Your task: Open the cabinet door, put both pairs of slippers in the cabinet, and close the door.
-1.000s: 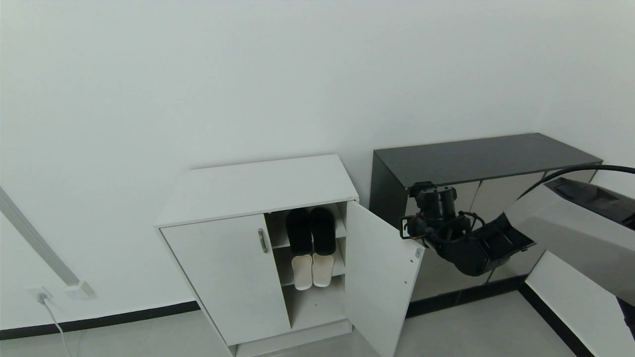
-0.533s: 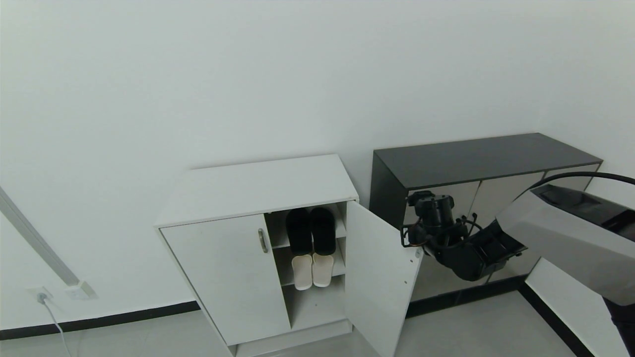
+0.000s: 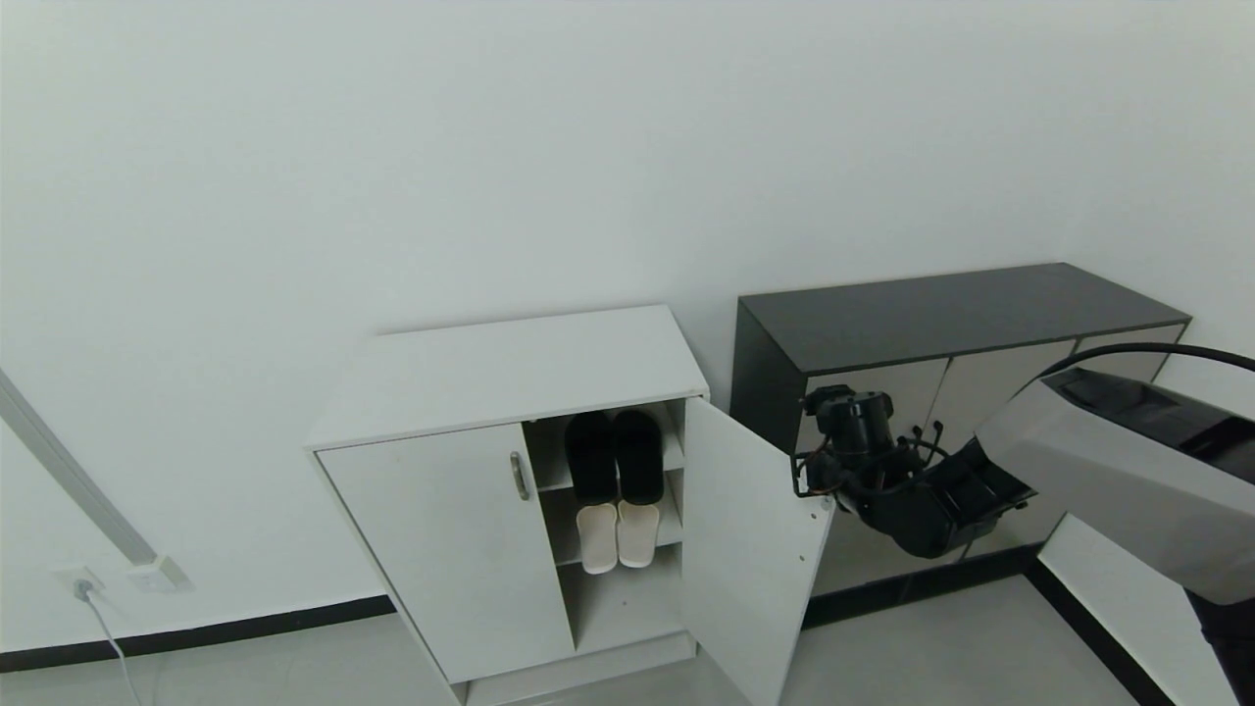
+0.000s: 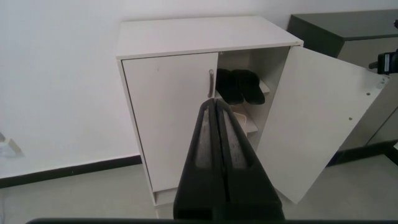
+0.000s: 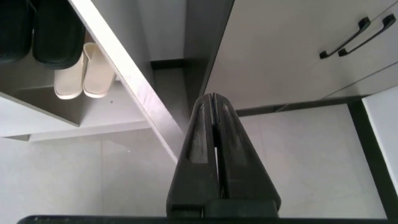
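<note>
Two claws, both clenched on nothing: the left claw (image 4: 212,102) hangs well out in front of the white shoe cabinet (image 3: 510,378). The right claw (image 5: 213,99) sits just beside the free edge of the open cabinet door (image 3: 750,529), on its outer side. That door looks to me a stiff, light board on hinges, smooth-faced, so pinching it seems pointless. A flat push on the outer face near the free edge, far from the hinges, should swing it easily. Inside, the black slippers (image 3: 615,456) lie on the upper shelf and the white slippers (image 3: 618,534) on the one below, both pairs already in. Beyond stands a dark sideboard (image 3: 941,314).
</note>
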### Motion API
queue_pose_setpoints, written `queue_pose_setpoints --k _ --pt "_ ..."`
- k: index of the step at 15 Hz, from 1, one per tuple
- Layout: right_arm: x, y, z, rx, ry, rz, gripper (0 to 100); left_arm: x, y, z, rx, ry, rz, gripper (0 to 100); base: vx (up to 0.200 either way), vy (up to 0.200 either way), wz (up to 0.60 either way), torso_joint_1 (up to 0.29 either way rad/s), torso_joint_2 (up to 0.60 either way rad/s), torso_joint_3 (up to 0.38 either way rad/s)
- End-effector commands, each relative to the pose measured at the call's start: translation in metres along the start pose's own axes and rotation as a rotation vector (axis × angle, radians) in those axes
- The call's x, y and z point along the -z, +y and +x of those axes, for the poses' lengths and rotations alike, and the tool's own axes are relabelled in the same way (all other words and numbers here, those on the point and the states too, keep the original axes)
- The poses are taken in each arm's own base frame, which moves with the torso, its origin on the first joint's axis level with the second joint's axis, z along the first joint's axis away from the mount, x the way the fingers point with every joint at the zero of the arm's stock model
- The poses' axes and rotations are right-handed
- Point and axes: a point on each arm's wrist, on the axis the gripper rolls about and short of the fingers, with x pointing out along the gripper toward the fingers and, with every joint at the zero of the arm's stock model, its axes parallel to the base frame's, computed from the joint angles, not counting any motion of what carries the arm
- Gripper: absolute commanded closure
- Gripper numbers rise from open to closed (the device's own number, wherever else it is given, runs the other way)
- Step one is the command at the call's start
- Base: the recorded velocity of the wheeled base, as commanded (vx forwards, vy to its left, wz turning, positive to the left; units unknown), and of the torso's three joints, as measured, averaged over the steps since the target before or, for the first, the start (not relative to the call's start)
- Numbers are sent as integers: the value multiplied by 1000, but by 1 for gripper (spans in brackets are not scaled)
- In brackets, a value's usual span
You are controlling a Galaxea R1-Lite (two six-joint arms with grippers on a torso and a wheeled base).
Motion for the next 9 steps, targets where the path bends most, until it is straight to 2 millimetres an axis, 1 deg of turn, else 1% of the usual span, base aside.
queue_pose_setpoints --k 1,5,7,9 --pt "1 3 -2 -5 3 -4 100 0 0 0 -1 -2 0 100 0 0 0 0 0 0" --pt "5 13 -7 -26 11 -20 100 0 0 0 -1 2 0 100 0 0 0 0 0 0" --pt "10 20 -12 -43 22 -34 100 0 0 0 -1 0 0 100 0 0 0 0 0 0" --pt "16 32 -18 -69 32 -48 100 0 0 0 -1 0 0 100 0 0 0 0 0 0"
